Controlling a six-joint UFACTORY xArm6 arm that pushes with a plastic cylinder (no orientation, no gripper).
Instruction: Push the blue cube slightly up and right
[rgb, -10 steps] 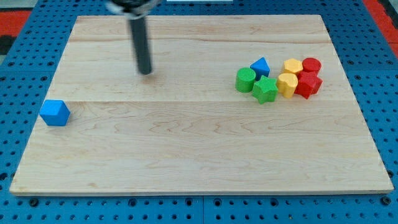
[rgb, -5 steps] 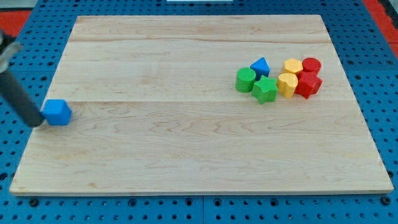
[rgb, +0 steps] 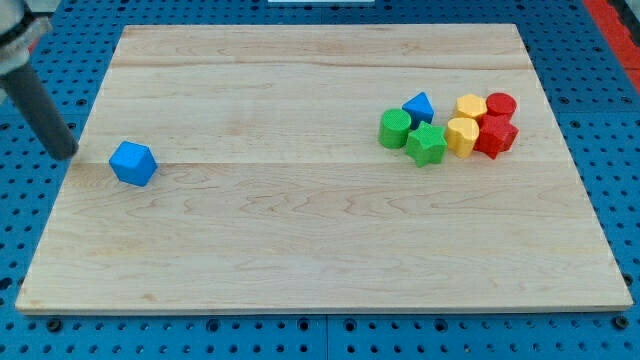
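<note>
My tip, bare and touching nothing (off the board's left edge), stands left of the blue cube, clear of it.

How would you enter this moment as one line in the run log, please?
my tip: left of blue cube, apart | cube: board's left part | other blocks clustered at right

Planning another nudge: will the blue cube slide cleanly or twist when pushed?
The blue cube probably slides easily: the wooden board looks smooth. It sits corner-on, so an off-centre push would likely twist it. My tip is to its left, apart.
</note>
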